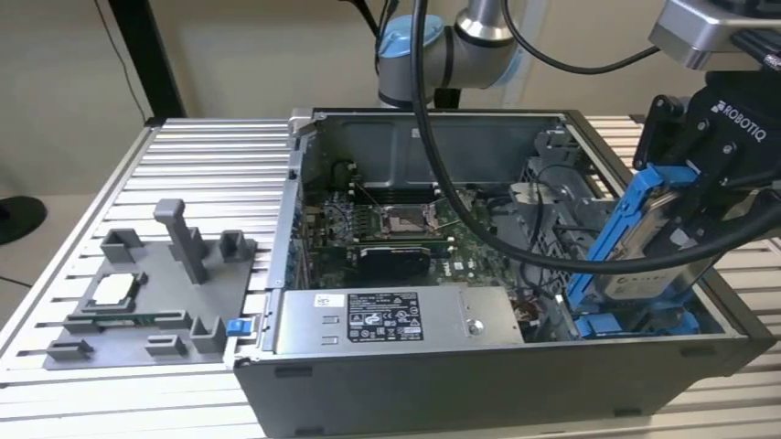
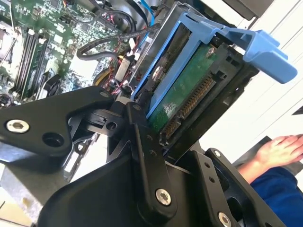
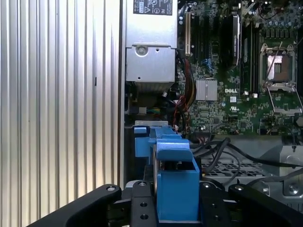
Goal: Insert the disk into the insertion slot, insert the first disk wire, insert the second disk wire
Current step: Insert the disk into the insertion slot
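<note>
At the table's (image 1: 208, 165) near edge stands the open computer case (image 1: 488, 384); just behind its near wall lies the grey power supply box (image 1: 390, 320); in the case's near corner, on the exterior view's right, sits the insertion slot (image 1: 635, 322), blue rails showing; over it the gripper (image 1: 686, 212) is clamped on the disk (image 1: 641, 265), which hangs tilted in its blue frame, lower end down by the rails, upper end above the case rim; whether it touches the rails I cannot tell; in the second wrist view black fingers (image 2: 142, 137) press against the disk's green board side; further in lies the motherboard (image 1: 390, 238); towards the table's edge on the exterior view's left rests a grey fixture tray (image 1: 134, 302); at the far edge rises the arm (image 1: 427, 46); a person's hand (image 2: 284, 146) shows beyond the disk.
</note>
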Motion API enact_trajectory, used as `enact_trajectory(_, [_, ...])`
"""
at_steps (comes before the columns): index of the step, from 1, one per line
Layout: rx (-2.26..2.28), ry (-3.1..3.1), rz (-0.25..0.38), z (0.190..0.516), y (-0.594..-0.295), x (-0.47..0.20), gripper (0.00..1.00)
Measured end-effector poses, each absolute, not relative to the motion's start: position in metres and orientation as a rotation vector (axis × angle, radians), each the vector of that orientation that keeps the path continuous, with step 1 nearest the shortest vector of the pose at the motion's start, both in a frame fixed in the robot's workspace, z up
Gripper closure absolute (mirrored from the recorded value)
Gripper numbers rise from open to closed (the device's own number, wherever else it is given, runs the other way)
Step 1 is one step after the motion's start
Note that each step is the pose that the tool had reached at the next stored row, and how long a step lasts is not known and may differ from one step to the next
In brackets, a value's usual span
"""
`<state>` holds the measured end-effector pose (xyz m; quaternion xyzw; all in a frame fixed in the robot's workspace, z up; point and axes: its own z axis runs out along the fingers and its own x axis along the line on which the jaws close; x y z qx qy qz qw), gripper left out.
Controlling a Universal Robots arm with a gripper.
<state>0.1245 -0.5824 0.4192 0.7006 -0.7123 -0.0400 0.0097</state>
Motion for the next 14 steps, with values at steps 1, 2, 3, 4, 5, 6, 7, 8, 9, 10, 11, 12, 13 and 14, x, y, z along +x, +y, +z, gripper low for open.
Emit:
enact_trajectory(1, [2.188, -2.224, -0.125, 0.4188, -0.5824, 0.1245, 1.00])
enact_trajectory(2, [2.188, -2.224, -0.125, 0.4184, -0.5824, 0.1245, 1.00])
enact_trajectory(3, [2.188, -2.224, -0.125, 0.4181, -0.5824, 0.1245, 1.00])
enact_trajectory(4, [2.188, -2.224, -0.125, 0.4179, -0.5824, 0.1245, 1.00])
enact_trajectory(5, [2.188, -2.224, -0.125, 0.4177, -0.5824, 0.1245, 1.00])
enact_trajectory(6, [2.188, -2.224, -0.125, 0.4176, -0.5824, 0.1245, 1.00])
enact_trajectory(7, [2.188, -2.224, -0.125, 0.4176, -0.5824, 0.1245, 1.00])
enact_trajectory(8, [2.188, -2.224, -0.125, 0.4174, -0.5824, 0.1245, 1.00])
enact_trajectory(9, [2.188, -2.224, -0.125, 0.4173, -0.5824, 0.1245, 1.00])
enact_trajectory(10, [2.188, -2.224, -0.125, 0.4171, -0.5824, 0.1245, 1.00])
enact_trajectory(11, [2.188, -2.224, -0.125, 0.4168, -0.5824, 0.1245, 1.00])
enact_trajectory(12, [2.188, -2.224, -0.125, 0.4165, -0.5824, 0.1245, 1.00])
enact_trajectory(13, [2.188, -2.224, -0.125, 0.4162, -0.5824, 0.1245, 1.00])
enact_trajectory(14, [2.188, -2.224, -0.125, 0.4157, -0.5824, 0.1245, 1.00])
